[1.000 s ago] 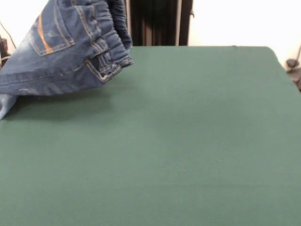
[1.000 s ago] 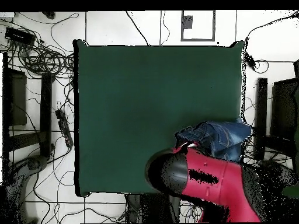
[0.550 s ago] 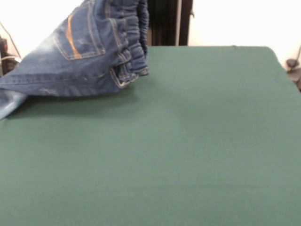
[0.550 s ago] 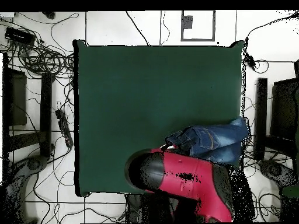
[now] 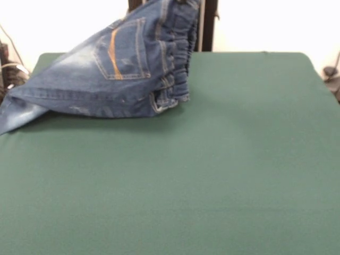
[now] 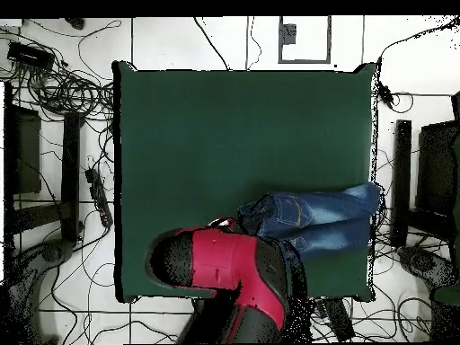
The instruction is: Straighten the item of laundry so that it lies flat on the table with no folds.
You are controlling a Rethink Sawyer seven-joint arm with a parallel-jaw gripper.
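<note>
Front view, jeans (image 5: 106, 79) waistband raised, legs on table (image 5: 212, 175)

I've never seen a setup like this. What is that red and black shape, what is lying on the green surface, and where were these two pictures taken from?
The red and black shape is a robot arm, seen from a camera looking straight down. The other picture comes from a camera across the table, at a low angle. The green surface is a cloth-covered table. On it lies a small pair of blue jeans: the waistband end is lifted up towards the picture's top edge, while the legs trail along the table to its edge. The arm's pincer is hidden in both pictures, so the grip itself cannot be seen.
</note>
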